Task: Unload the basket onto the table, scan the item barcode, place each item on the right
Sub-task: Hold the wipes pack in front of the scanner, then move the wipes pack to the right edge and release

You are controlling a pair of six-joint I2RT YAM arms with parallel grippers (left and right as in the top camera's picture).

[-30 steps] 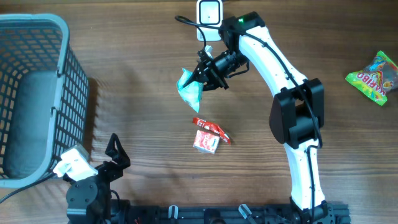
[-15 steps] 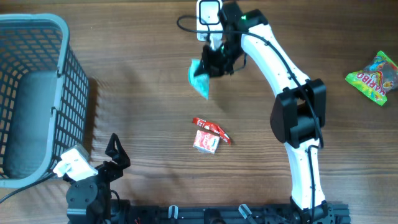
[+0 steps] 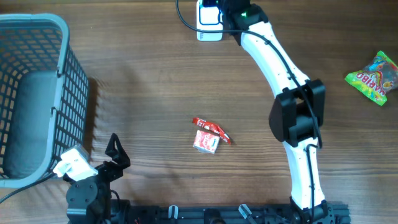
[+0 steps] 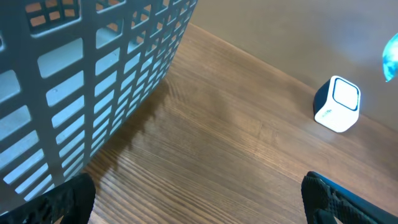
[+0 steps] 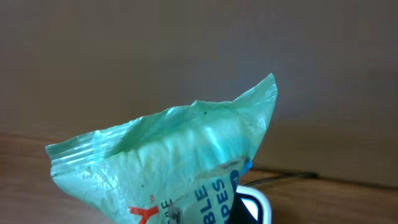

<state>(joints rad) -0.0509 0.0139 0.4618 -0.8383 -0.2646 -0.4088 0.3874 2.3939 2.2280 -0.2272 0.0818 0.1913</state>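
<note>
A crumpled teal plastic packet (image 5: 168, 158) with blue and red print fills the right wrist view, and it hides the fingers holding it. My right gripper (image 3: 224, 7) is shut on this packet at the table's far edge, right by the white scanner cube (image 3: 207, 20). The scanner (image 5: 260, 206) peeks out just behind the packet's lower right. The overhead view does not show the packet. In the left wrist view the scanner (image 4: 337, 104) stands far off, with a teal sliver (image 4: 392, 57) at the right edge. My left gripper (image 4: 199, 211) is open and empty high over the wood.
A grey mesh basket (image 3: 43, 25) takes up the left side and looms close in the left wrist view (image 4: 93, 74). A red-and-white box (image 3: 206, 142) with a red wrapper (image 3: 211, 127) lies mid-table. A green candy bag (image 3: 375, 76) sits far right.
My right arm has carried the teal packet from mid-table up and back to the scanner, and the packet has left the overhead view. The left arm has not moved.
</note>
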